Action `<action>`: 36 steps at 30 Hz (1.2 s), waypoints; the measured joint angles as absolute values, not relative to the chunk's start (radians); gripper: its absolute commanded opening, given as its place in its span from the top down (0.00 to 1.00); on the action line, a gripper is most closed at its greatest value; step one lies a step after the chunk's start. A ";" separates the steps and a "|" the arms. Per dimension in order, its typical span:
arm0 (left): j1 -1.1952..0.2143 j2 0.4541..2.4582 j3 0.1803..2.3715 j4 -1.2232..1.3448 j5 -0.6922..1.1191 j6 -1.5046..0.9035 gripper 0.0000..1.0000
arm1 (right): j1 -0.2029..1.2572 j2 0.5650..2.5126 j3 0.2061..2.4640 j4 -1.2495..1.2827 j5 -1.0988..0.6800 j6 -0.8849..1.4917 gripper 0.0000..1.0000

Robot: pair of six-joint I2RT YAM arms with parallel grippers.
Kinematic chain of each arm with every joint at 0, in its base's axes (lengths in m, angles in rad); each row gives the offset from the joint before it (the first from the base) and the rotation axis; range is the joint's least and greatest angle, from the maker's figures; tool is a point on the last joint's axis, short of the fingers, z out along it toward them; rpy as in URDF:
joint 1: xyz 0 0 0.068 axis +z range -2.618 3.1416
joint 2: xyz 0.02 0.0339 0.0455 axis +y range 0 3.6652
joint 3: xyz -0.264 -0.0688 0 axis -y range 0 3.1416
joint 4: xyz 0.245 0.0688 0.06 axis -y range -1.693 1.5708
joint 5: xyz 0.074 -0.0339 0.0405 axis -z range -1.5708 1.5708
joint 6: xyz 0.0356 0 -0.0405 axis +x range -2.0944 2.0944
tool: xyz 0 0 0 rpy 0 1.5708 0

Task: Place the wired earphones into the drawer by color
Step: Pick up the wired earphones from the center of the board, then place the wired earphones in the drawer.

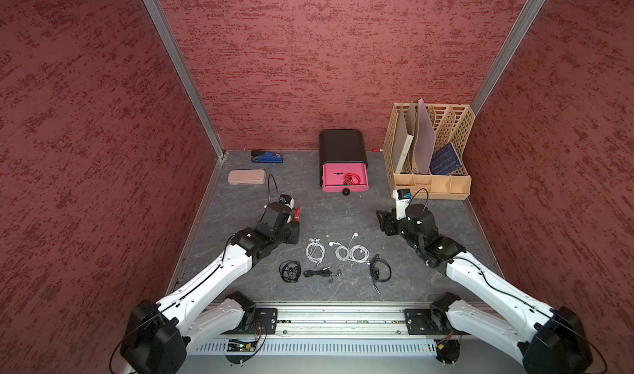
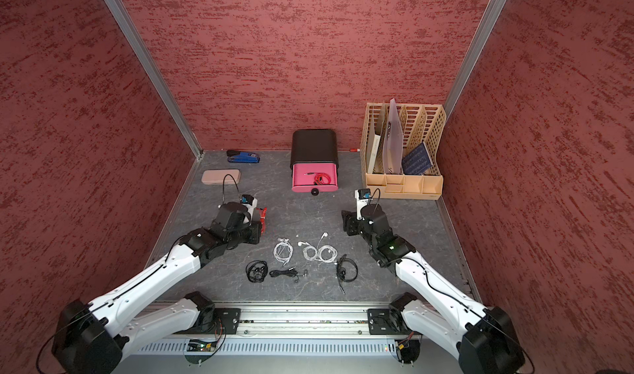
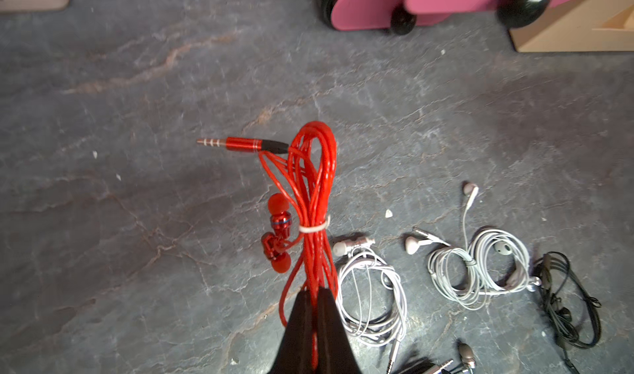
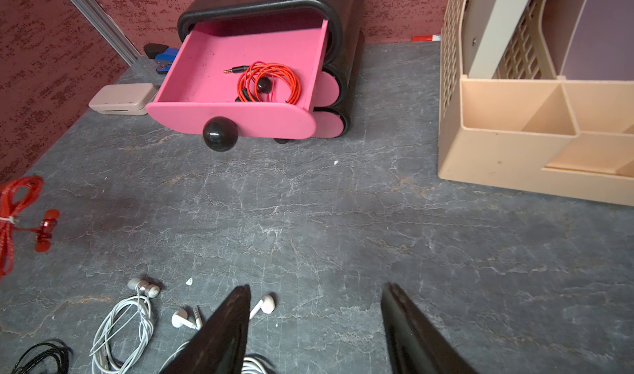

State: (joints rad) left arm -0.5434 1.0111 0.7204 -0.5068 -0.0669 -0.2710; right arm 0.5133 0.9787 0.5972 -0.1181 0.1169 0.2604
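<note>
Left gripper: the left gripper [image 3: 313,291] is clamped on the lower end of the red bundle [image 3: 314,183], whose strands are pinched between the two black fingers [image 3: 302,307]
Red bundle: it is seen lifted off the table [image 1: 336,218], left of the middle; its loops are tied by a white band, the plug is stuck out sideways and both earbuds are hung beside the band
Right gripper: the right gripper [image 4: 317,286] is held with its jaws wide apart and nothing is gripped between them; it is poised over the table toward the right edge, in front of the file organizer [image 1: 429,183]
Top drawer: the pink top drawer [image 4: 267,118] is pulled out of the black cabinet [image 1: 340,146], which is set at the middle of the far edge; the pink drawers below it are seen pushed in
Second red bundle: the second red bundle [image 4: 271,82] is laid inside the top drawer, toward its right side
White bundles: three white bundles [image 1: 315,251] [image 1: 341,252] [image 1: 359,253] are laid in a row on the table between the two arms; the two on the right are touching
Black bundles: three black bundles [image 1: 290,271] [image 1: 317,272] [image 1: 380,269] are laid in a row just in front of the white ones, toward the near edge
Other things: a blue stapler [image 1: 267,156] is set in the far left corner, a pale pink case [image 1: 247,176] just beside it along the left edge, and the file organizer in the far right corner
</note>
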 measured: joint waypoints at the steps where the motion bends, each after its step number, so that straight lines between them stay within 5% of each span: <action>1: -0.544 1.003 0.730 -0.503 -0.061 -0.253 1.00 | 0.513 0.978 0.597 -0.118 0.117 0.260 0.35; 18: -0.588 1.094 0.937 -0.423 0.059 0.088 1.00 | 0.513 0.972 0.597 -0.118 0.120 0.254 0.35; 36: -0.597 1.500 1.372 -0.511 0.123 0.477 1.00 | 0.513 0.936 0.590 -0.118 0.129 0.253 0.35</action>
State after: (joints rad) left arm -0.5968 1.4998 1.3724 -0.5106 0.1230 0.4767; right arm 0.5133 0.9356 0.5900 -0.1181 0.1287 0.2535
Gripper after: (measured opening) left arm 0.065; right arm 0.653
